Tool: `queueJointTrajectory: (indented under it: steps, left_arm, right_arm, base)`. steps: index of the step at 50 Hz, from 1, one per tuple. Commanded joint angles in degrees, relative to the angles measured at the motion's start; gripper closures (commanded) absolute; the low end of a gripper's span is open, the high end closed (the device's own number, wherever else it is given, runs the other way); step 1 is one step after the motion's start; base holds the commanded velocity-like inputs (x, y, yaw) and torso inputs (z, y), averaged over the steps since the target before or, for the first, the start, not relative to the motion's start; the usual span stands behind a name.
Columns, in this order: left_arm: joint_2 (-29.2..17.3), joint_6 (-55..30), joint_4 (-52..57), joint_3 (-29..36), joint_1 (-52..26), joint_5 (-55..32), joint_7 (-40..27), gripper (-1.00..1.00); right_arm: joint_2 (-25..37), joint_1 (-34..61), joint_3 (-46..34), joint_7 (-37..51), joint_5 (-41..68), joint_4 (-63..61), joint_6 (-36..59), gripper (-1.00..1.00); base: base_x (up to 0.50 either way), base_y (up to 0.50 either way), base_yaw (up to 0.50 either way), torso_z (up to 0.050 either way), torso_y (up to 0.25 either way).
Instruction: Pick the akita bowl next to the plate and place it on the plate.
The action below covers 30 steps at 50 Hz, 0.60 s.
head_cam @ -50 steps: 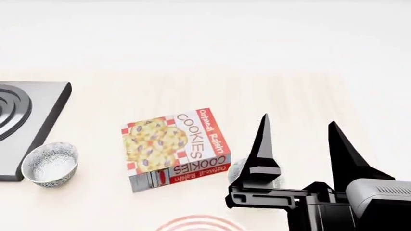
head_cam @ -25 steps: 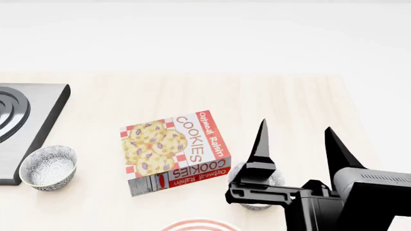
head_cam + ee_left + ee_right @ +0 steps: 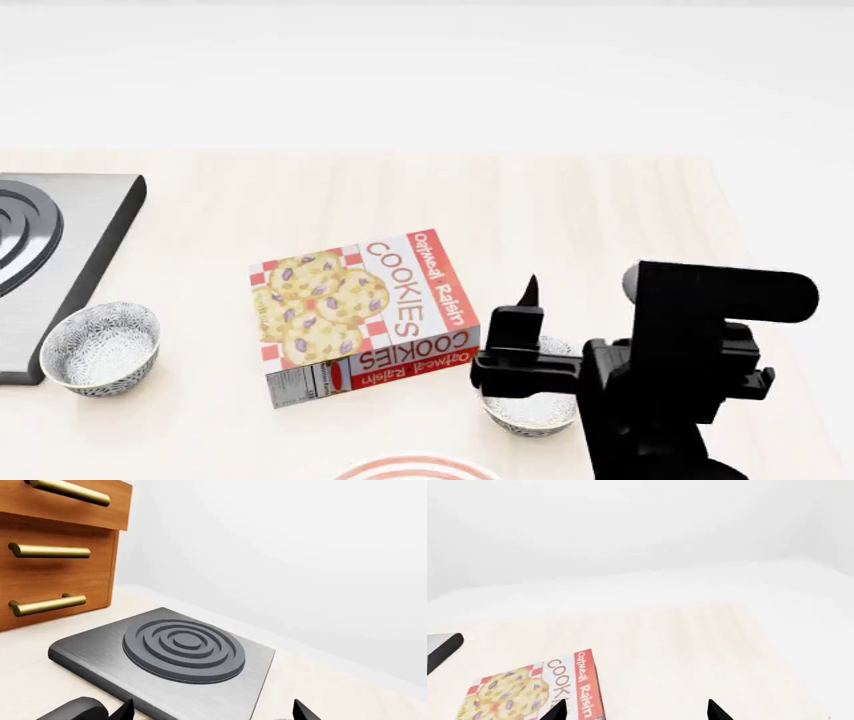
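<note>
Head view shows you the akita bowl [image 3: 531, 412] on the counter [image 3: 601, 220], just right of the cookie box [image 3: 363, 312] and just beyond the plate [image 3: 416, 468]. Your right gripper [image 3: 534, 345] hangs directly over it, jaws spread. A second bowl [image 3: 100, 348] sits beside the stove [image 3: 54, 250]. Your left gripper's [image 3: 210, 712] jaws are spread short of the stove.

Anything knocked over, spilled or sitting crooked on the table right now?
Nothing is spilled or broken. The cookie box lies flat on its back, turned at a slant to the table edge. Both patterned bowls sit upright: one by the stove plate, the other partly hidden behind the right gripper. Only a sliver of the plate shows.
</note>
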Motion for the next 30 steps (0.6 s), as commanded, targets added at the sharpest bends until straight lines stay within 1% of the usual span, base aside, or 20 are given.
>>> queueJointTrajectory:
  steps: [1,6,7,9,10,11,12,13,15,19,24,30]
  left_arm:
    - [-0.15,0.05,-0.13,0.08,-0.04,-0.26,-0.2,-1.0]
    - [-0.24,0.08,-0.04,0.16,0.05,-0.29,-0.3,-1.0]
    - [-0.25,0.1,0.07,0.21,0.12,-0.23,-0.36,-1.0]
    - [-0.29,0.07,0.12,0.23,0.11,-0.26,-0.42,-1.0]
    - [-0.31,0.08,0.09,0.26,0.08,-0.26,-0.44,-1.0]
    - [-0.3,0.16,-0.01,0.28,0.06,-0.25,-0.42,-1.0]
    - [-0.31,0.24,-0.04,0.32,0.06,-0.19,-0.43,-1.0]
    - [-0.29,0.41,-0.24,0.32,0.05,-0.17,-0.37,-1.0]
    - [-0.33,0.4,-0.21,0.37,0.07,-0.2,-0.4,-1.0]
    - [-0.47,0.12,0.19,0.4,0.16,-0.29,-0.65,-1.0]
    - [-0.57,0.16,0.27,0.46,0.25,-0.38,-0.74,-1.0]
    - [-0.63,0.46,-0.11,0.6,0.16,-0.37,-0.75,-1.0]
  right_arm:
    - [0.3,7.08,-0.98,1.21,1.7,8.03,7.45,-1.0]
    - [0.13,9.7,-1.59,0.88,2.71,11.53,10.42,-1.0]
    - [-0.35,10.17,-0.7,1.13,3.41,12.92,11.06,-1.0]
    - [1.02,11.59,-4.13,-0.13,1.15,14.09,10.98,-1.0]
    - [1.01,11.84,-4.13,-0.59,1.46,14.44,11.1,-1.0]
    - [-0.42,11.68,-1.07,0.45,3.6,14.97,11.62,-1.0]
    - [-0.7,12.43,-0.48,1.33,4.56,15.81,13.72,-1.0]
    - [0.2,13.07,-2.48,0.4,3.76,16.06,14.18,-1.0]
    - [-0.38,13.19,-1.03,0.65,4.56,17.21,14.19,-1.0]
    - [-0.12,15.04,-1.71,-0.08,4.41,20.24,15.15,-1.0]
    - [-1.03,17.18,-0.47,0.8,4.78,24.54,16.26,-1.0]
    - [-1.24,20.33,-2.96,-1.58,3.91,29.89,16.73,-1.0]
  base:
    - [0.0,0.0,0.0,0.0,0.0]
    - [0.0,0.0,0.0,0.0,0.0]
    - [0.0,0.0,0.0,0.0,0.0]
    - [0.0,0.0,0.0,0.0,0.0]
    - [0.0,0.0,0.0,0.0,0.0]
    - [0.0,0.0,0.0,0.0,0.0]
    - [0.0,0.0,0.0,0.0,0.0]
    - [0.0,0.0,0.0,0.0,0.0]
    - [0.0,0.0,0.0,0.0,0.0]
    - [0.0,0.0,0.0,0.0,0.0]
    - [0.0,0.0,0.0,0.0,0.0]
    - [0.0,0.0,0.0,0.0,0.0]
